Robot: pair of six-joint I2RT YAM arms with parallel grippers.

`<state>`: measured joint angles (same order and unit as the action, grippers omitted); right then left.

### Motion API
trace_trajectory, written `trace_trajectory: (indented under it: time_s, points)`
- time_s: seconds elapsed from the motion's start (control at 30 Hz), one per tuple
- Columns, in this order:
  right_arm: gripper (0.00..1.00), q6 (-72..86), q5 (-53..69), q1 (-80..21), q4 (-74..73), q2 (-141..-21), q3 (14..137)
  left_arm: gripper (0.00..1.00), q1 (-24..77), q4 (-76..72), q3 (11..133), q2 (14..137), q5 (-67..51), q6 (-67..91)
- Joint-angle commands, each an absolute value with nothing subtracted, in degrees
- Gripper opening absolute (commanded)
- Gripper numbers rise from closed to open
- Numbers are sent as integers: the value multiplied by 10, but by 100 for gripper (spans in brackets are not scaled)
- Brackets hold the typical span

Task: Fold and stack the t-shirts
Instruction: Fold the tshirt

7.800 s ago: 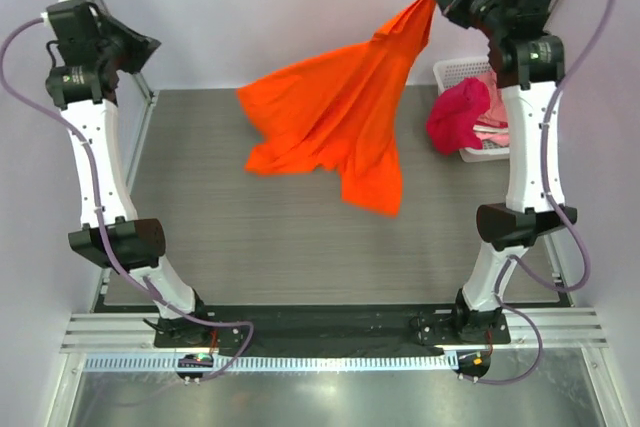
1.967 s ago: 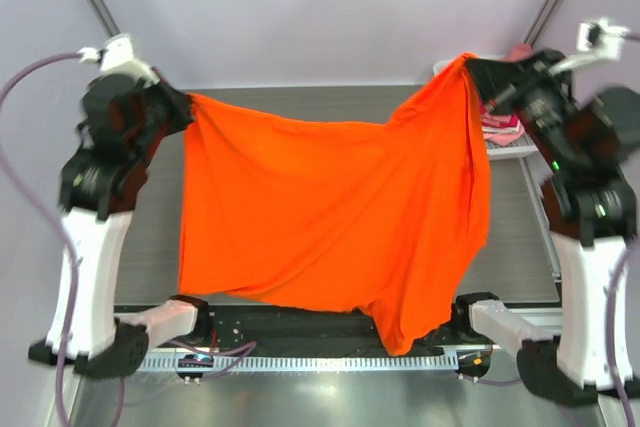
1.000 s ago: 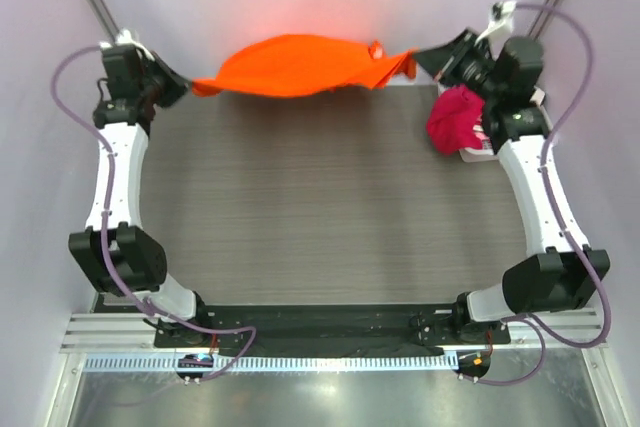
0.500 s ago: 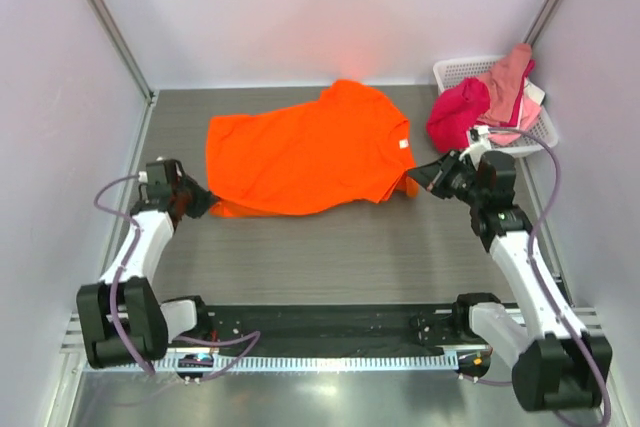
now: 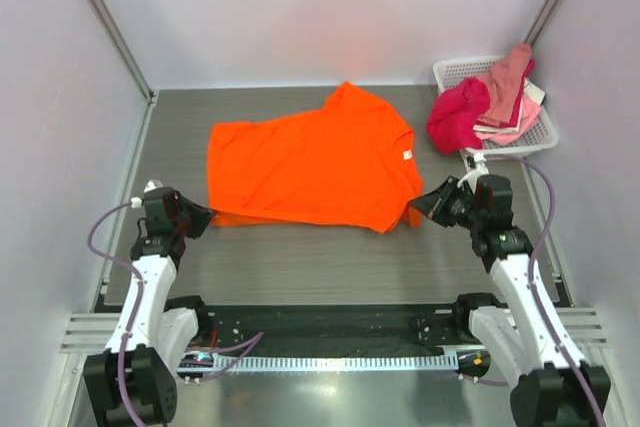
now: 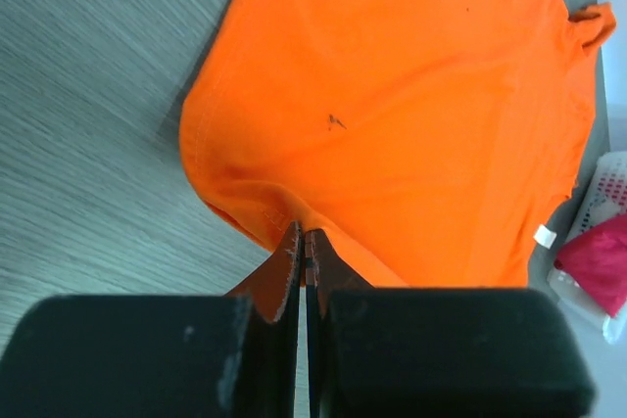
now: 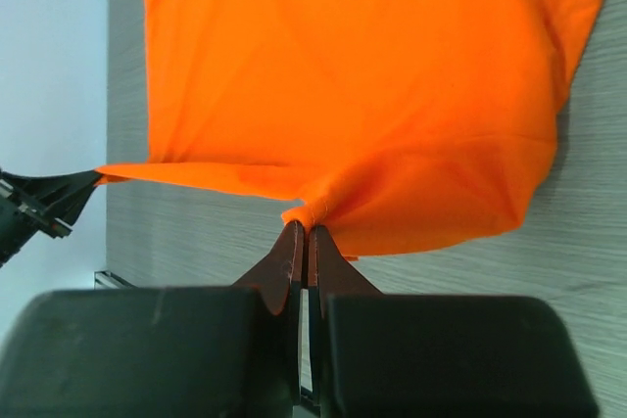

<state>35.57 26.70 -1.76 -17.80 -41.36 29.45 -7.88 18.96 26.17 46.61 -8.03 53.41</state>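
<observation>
Hem of the bright orange cloth t-shirt (image 6: pixel 392 95) lost between the pressed fingers of my left gripper (image 6: pixel 302 234), white plastic lattice basket (image 6: pixel 611 181) and crumpled magenta shirt (image 6: pixel 598 266) cut off at four o'clock, orange cloth running past twelve o'clock in my right wrist view.

- Stretches the left arm (image 5: pixel 143 287) low from its base at the near edge, forearm running away toward the far side, black wrist bent in toward the middle.
- Pinches the left tool (image 5: pixel 198 217) closed, fingers (image 6: pixel 279 286) meeting with only a hairline slit between them, nipping a hem fold of the orange t-shirt (image 5: pixel 310 162).
- Mirrors that pose with the right arm (image 5: pixel 525 282), forearm slanting up from its base, wrist turned inward.
- Clamps the right tool (image 5: pixel 425 205) likewise, tips together on a small bunched edge of the same cloth.
- Holds both tools just above the table (image 5: pixel 300 257), pointing toward each other, well apart.
</observation>
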Motion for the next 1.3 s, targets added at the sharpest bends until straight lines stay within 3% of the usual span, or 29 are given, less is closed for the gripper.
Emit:
trace_trajectory:
  time_s: [0.0, 0.4, 0.7, 1.07, 1.23, 1.27]
  points:
    - [1, 326, 252, -18, -164, -498, 377, 0, -78, 193, 300, 499, -50, 519]
    - [1, 322, 236, -32, -120, -804, 602, 0, -78, 106, 369, 659, -61, 517]
    - [1, 280, 196, -71, -177, -960, 791, 0, -78, 69, 419, 752, -53, 537]
    - [1, 265, 165, -76, -221, -1090, 937, 0, -79, 63, 482, 829, -4, 525]
    - [1, 268, 164, -78, -234, -1170, 1042, 0, -78, 46, 531, 924, -13, 523]
    - [7, 270, 163, -78, -236, -1183, 1042, 0, -78, 44, 531, 925, -18, 523]
